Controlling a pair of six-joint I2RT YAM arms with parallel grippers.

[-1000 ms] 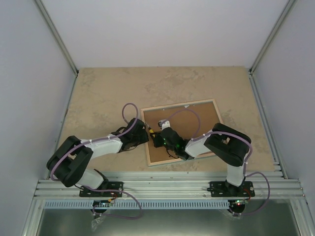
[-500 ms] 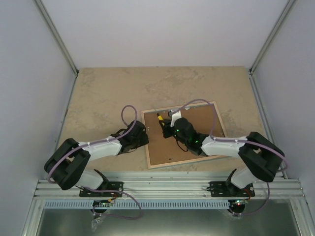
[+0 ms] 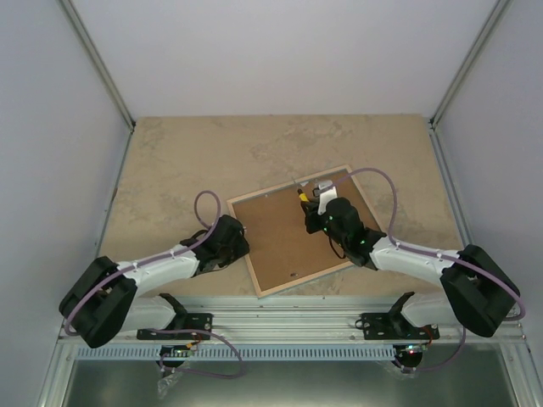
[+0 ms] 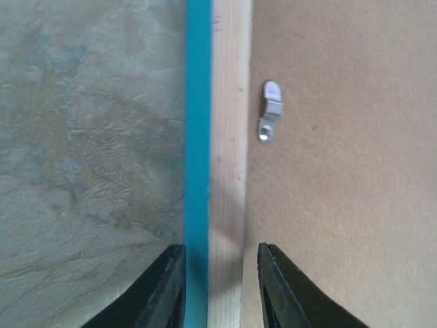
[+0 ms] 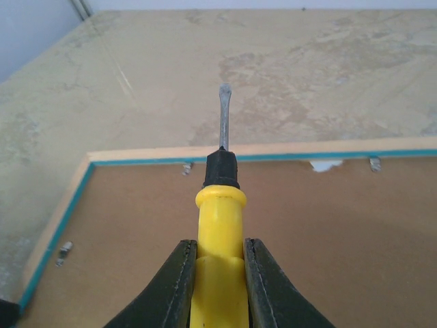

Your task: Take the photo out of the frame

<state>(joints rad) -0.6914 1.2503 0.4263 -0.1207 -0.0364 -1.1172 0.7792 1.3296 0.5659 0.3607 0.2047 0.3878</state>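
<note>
Item: frame (image 3: 270, 189), large and rectangular, laid face down on the mottled beige table (image 3: 187, 161), placed toward 5 o'clock from the table's middle in the overhead view and turned slightly askew. A thin turquoise outer border and a light wood back rail are shown. The brown fibreboard backing (image 3: 280, 242) is seated inside the rail and is uppermost. The photo is hidden beneath it and cannot be seen. A small silver turn clip (image 4: 270, 111) is fixed on the backing just beside the rail in the left wrist view. Further clips are seen along the far rail in the right wrist view, with a small white patch between them whose nature cannot be told. Left gripper (image 4: 220, 249): positioned at the frame's 9 o'clock side, jaws parted and set astride the rail, one finger outside the turquoise border, the other over the backing. A narrow gap is left on the backing side, so the rail is not clamped. Right gripper (image 5: 220, 242): held over the backing toward the frame's 1 o'clock corner, jaws closed on the yellow handle of a screwdriver (image 5: 222, 174). The flat metal blade is pointed toward 11 o'clock in the overhead view, with its tip above the far rail.
</note>
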